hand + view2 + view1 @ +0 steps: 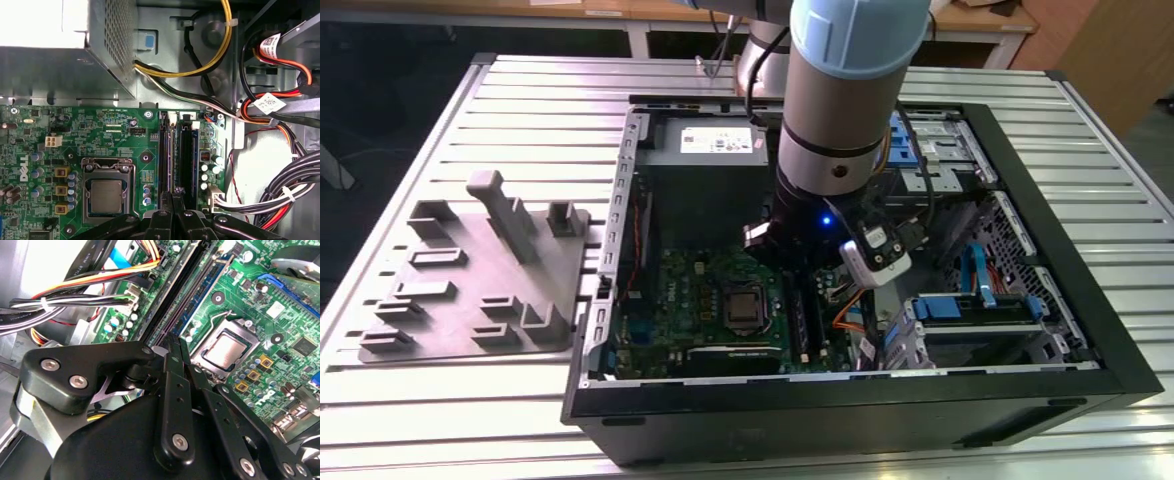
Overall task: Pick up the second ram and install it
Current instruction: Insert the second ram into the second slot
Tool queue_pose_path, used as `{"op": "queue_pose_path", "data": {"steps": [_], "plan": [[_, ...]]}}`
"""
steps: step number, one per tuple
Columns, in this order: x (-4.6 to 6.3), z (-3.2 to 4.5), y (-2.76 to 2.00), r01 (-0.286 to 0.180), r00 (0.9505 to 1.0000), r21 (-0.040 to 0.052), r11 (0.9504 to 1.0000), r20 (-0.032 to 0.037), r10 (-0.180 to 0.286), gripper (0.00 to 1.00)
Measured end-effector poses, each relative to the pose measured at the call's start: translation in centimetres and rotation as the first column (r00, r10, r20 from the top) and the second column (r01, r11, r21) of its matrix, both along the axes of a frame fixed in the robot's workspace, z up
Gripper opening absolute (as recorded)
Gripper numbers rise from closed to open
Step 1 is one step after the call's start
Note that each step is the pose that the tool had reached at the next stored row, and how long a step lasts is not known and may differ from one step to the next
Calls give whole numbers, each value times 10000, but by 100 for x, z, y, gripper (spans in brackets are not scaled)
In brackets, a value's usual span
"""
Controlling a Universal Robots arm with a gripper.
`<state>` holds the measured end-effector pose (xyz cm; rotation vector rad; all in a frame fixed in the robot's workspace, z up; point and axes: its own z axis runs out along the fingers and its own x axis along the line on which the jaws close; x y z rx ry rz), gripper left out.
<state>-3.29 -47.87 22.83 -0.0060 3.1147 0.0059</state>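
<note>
- Reaching down into the open computer case [854, 415], the robot arm [838, 100] stands over the green motherboard [687, 300], near the middle of the case.
- The case lies with its open side up on a grey metal desk [467, 410] that has long grooves.
- A grey tray [480, 270] with blocks and posts sits on the desk at the exterior view's left, just beside the case.
- In both wrist views the claw [173, 340] [175, 194] is clenched, with its thin black fingers [172, 382] pressed flat together.
- The claw's tips are right at one end of the long black memory slots [166, 160].
- The ram stick [188, 160] [206, 290] is long, thin and dark blue-green.
- It stands on its edge in one of those slots, just beside the claw's tips.
- I cannot tell if the tips touch the stick or pinch anything.
- The square processor socket [106, 192], with a shiny metal chip in it, sits on the motherboard near the slots.
- The grey power-supply box [60, 60] is past the edge of the motherboard, and yellow and black wires come out of it.
- A thick bunch of wires [285, 195] in black, white, red and orange lies on the far side of the slots from the socket.
</note>
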Motion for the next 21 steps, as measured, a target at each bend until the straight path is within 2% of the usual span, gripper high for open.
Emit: {"op": "queue_pose_path", "data": {"steps": [21], "plan": [[5, -13, 0, 368, 9993, 3, 9993, 0, -368, 11]]}}
